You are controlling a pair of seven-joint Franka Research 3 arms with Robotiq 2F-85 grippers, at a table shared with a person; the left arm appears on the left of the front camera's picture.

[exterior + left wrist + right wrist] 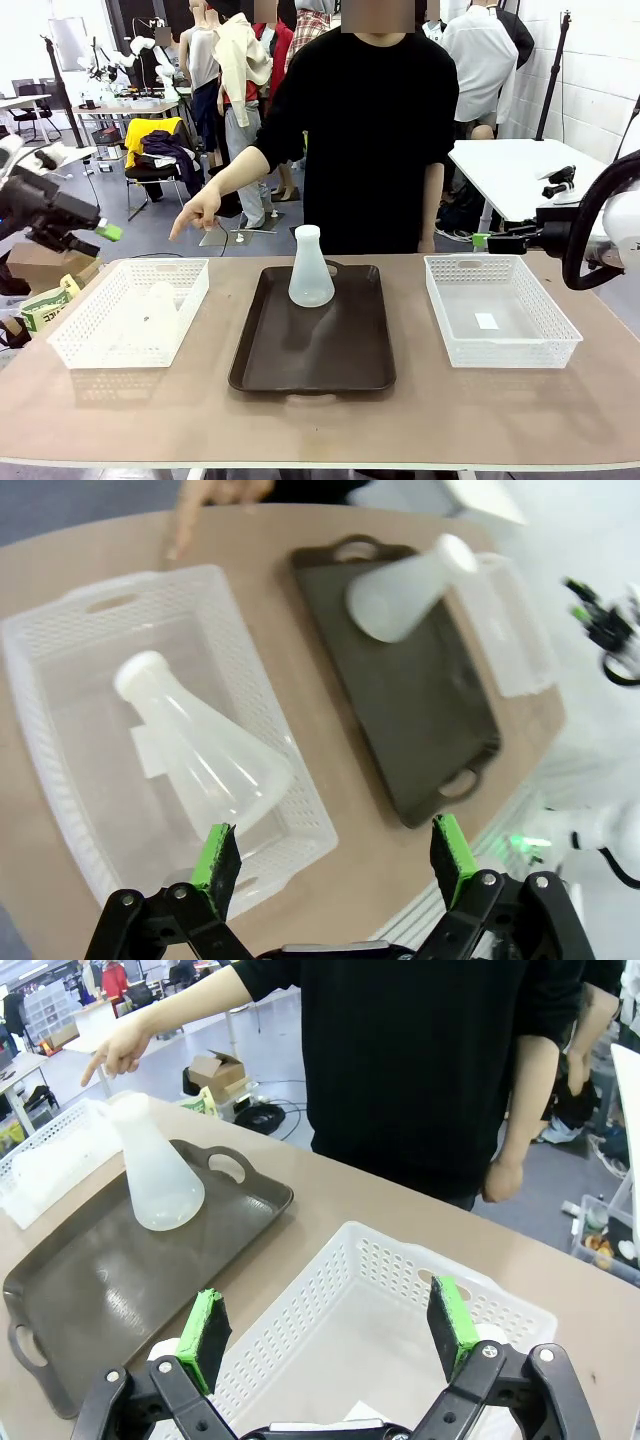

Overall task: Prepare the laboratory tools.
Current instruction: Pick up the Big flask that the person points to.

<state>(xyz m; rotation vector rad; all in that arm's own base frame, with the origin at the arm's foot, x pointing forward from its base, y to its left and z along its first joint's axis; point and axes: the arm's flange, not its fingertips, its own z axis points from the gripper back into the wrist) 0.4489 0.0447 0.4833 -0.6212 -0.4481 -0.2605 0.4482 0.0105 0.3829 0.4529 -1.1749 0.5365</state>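
Note:
One frosted conical flask (311,266) stands upright at the far end of the dark brown tray (330,350). A second flask (200,750) lies on its side in the left white mesh basket (70,335); it is faintly visible there (150,305) in the front view. My left gripper (335,865) hangs open above that basket's near corner, off the table's left edge (100,232) in the front view. My right gripper (325,1335) is open above the right basket (370,1290), raised at the table's right side (482,240). Nothing is between either pair of fingers.
A person in black stands at the far side, one hand (195,213) pointing a finger down toward the left basket. The right basket (500,345) holds only a small white slip. Bare tabletop (320,425) runs along the near edge.

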